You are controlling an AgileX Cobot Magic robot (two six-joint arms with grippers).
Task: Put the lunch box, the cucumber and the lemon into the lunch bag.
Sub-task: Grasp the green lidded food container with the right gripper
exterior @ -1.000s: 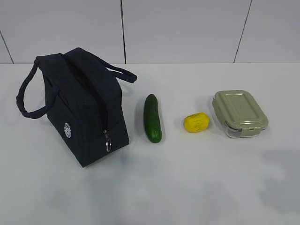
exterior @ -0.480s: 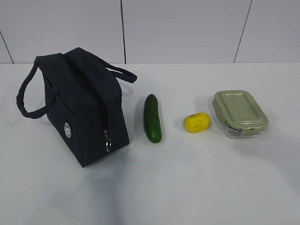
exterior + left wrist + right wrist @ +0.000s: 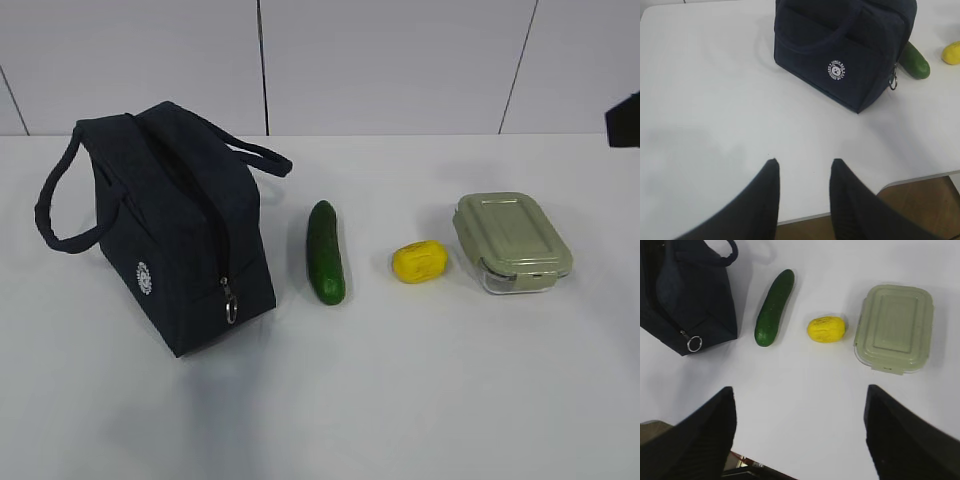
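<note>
The navy lunch bag (image 3: 185, 240) stands at the table's left, its zipper run down to the ring pull (image 3: 230, 305). To its right lie the dark green cucumber (image 3: 325, 252), the yellow lemon (image 3: 420, 262) and the lunch box (image 3: 512, 240) with its sage-green lid on. My left gripper (image 3: 805, 162) hangs open and empty over the near table edge, well short of the lunch bag (image 3: 840, 50). High above the table's front, my right gripper (image 3: 800, 390) is wide open and empty, with the cucumber (image 3: 773, 307), lemon (image 3: 826, 329) and lunch box (image 3: 894, 327) beyond it.
The white table (image 3: 400, 400) ends at a pale wall behind. A dark part of the right arm (image 3: 625, 118) shows at the exterior view's right edge. The table's near edge (image 3: 920, 177) crosses the left wrist view, with brown floor below.
A dark part of the right arm has come into the exterior view at its right edge. The shadows on the table's front have faded. The bag, cucumber, lemon and box have not moved.
</note>
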